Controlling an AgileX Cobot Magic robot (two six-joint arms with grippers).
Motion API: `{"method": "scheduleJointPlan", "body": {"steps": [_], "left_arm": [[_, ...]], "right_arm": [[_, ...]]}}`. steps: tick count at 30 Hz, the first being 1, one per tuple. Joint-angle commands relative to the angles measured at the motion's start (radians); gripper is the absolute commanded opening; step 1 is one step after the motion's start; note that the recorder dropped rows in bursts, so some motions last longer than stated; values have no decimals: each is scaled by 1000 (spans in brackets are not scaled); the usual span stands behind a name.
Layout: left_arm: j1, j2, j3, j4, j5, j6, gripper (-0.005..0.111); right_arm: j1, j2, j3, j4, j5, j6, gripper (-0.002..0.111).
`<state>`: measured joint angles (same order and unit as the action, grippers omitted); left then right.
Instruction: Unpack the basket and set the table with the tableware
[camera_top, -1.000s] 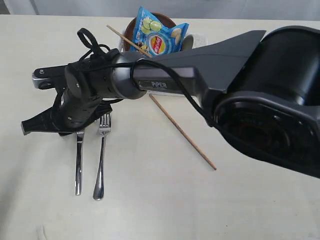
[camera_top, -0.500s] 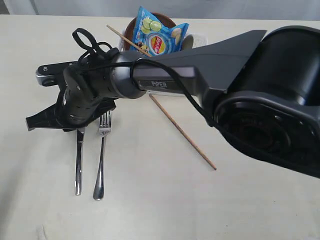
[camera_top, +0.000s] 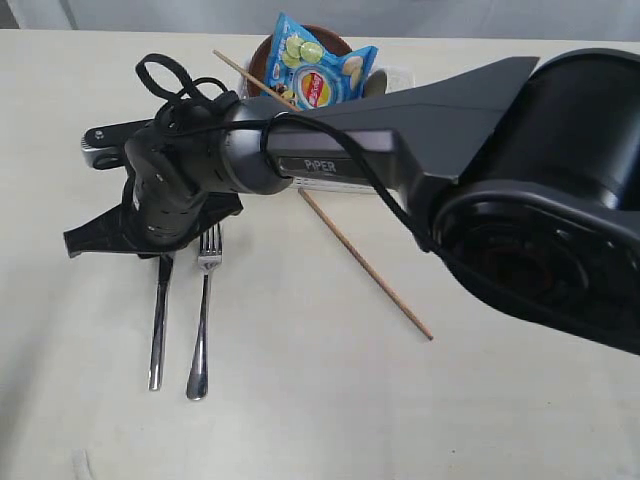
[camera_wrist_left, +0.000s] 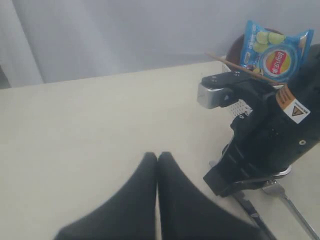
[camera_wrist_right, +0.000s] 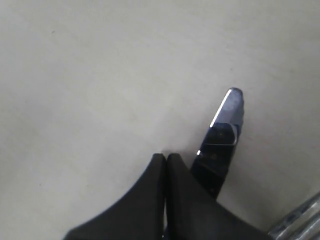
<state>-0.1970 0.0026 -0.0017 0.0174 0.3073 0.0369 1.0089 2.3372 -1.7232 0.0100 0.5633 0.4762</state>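
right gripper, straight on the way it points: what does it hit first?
The knife or the table right beside it: the shut right gripper points mostly straight down, just above the knife. Depth unclear.

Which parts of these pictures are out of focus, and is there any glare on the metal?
Exterior view: the arm housing nearest the camera is soft, while the fork and knife lie sharp. Right wrist view: a bright glint runs along the knife's blade edge, and the shut right pincer is blurred. Left wrist view: the shut left pincer is blurred; the chips bag is legible.
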Motion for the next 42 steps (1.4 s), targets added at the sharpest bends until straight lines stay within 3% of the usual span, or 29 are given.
{"method": "scheduleJointPlan", "body": {"steps": [1, 15, 23, 34, 42], "left_arm": [[0, -3, 2, 5, -8, -3, 0], [0, -3, 2, 5, -8, -3, 0], [0, -3, 2, 5, -8, -3, 0], [0, -3, 2, 5, -8, -3, 0], [0, -3, 2, 5, -8, -3, 0]], "right_arm": [[-6, 3, 3, -20, 53, 22, 0], [-6, -38, 3, -91, 94, 57, 0], [1, -99, 3, 57, -13, -238, 0], [-28, -192, 3, 18, 462, -213, 0], [-28, -192, 72, -31, 537, -214, 0]]}}
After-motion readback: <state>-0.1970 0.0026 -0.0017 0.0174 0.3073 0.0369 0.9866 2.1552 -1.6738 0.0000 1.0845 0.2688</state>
